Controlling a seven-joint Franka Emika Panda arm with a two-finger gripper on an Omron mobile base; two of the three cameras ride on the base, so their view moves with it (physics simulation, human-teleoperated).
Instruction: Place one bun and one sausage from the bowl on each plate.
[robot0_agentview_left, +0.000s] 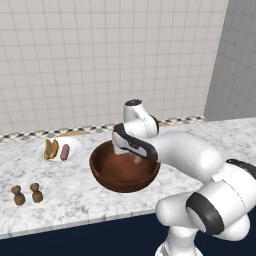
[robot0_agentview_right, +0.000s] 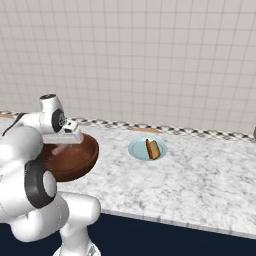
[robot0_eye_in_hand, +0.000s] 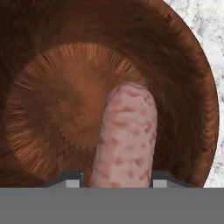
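The brown wooden bowl sits on the counter in front of me, and my arm reaches down into it. In the hand view a pink speckled sausage is held up above the bowl's floor, and my gripper is shut on its near end, with a fingertip pressed against each side. The white plate left of the bowl holds a bun and a sausage. The blue plate right of the bowl carries a bun.
Two small brown shakers stand near the counter's front edge at the left. A tiled wall runs behind the marble counter, with open counter to the right of the blue plate.
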